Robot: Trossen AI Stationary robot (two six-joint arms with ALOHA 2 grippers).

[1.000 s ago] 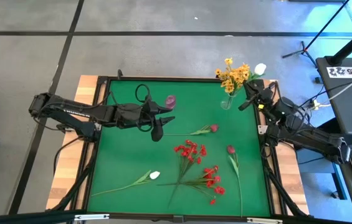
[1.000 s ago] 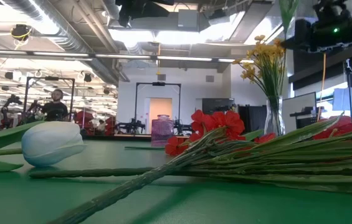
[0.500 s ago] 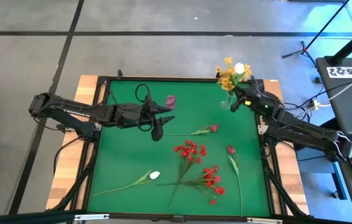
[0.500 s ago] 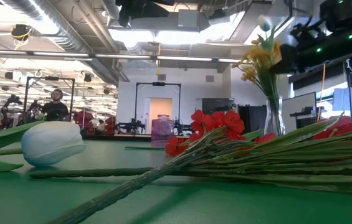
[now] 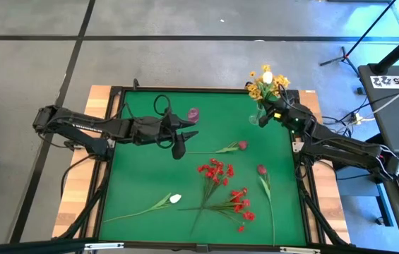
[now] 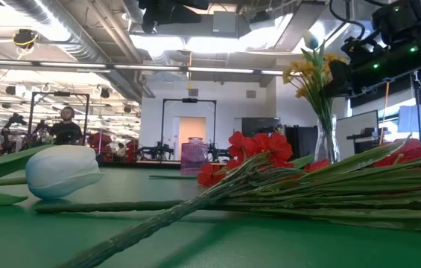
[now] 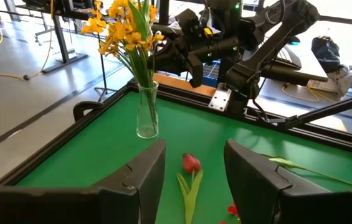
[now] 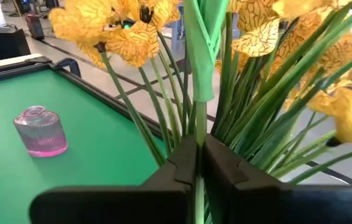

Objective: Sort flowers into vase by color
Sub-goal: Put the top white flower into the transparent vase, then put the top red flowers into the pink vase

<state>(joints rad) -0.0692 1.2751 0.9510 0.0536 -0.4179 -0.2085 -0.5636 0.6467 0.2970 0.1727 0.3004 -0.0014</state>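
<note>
Since a second ago the right gripper (image 5: 272, 117) is swinging its white tulip (image 5: 268, 77) in over the clear vase (image 5: 259, 116), among the yellow flowers (image 8: 132, 34). Its fingers are clenching the green stem. It should lower straight before releasing. The left gripper (image 7: 191, 171) is waiting, parted.

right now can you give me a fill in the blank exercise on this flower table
1. The right tool is shut on a ____ tulip stem.
2. The clear vase holds ____ blossom sprays.
3. The small pink vase holds ____ flowers.
4. The left tool hangs ____.

Missing words: white; yellow-orange; no; open
</note>
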